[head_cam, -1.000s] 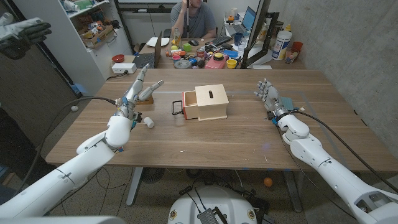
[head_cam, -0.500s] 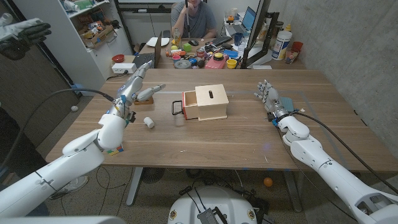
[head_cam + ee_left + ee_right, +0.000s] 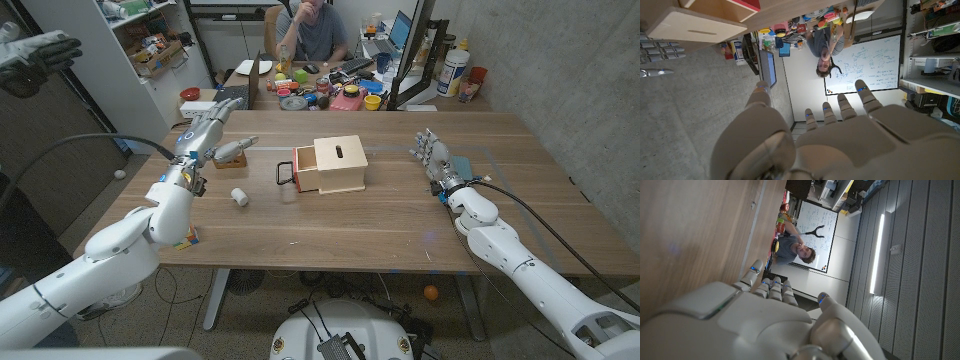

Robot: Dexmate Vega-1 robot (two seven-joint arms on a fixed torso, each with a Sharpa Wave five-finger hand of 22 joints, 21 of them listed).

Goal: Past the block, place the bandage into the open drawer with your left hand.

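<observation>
Wooden block (image 3: 232, 157) lies behind bandage (image 3: 239, 196), left of drawer (image 3: 303, 167).

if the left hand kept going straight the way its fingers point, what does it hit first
Probably nothing on the table: the left hand is raised, fingers aimed past the far edge, beside the wooden block. Depth is unclear.

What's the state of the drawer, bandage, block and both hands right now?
Drawer: open, pulled out to the box's left.
Bandage: lying on the table, not held.
Block: on the table, beyond the bandage.
Left hand: raised, fingers apart, holding nothing.
Right hand: fingers apart, holding nothing.
</observation>
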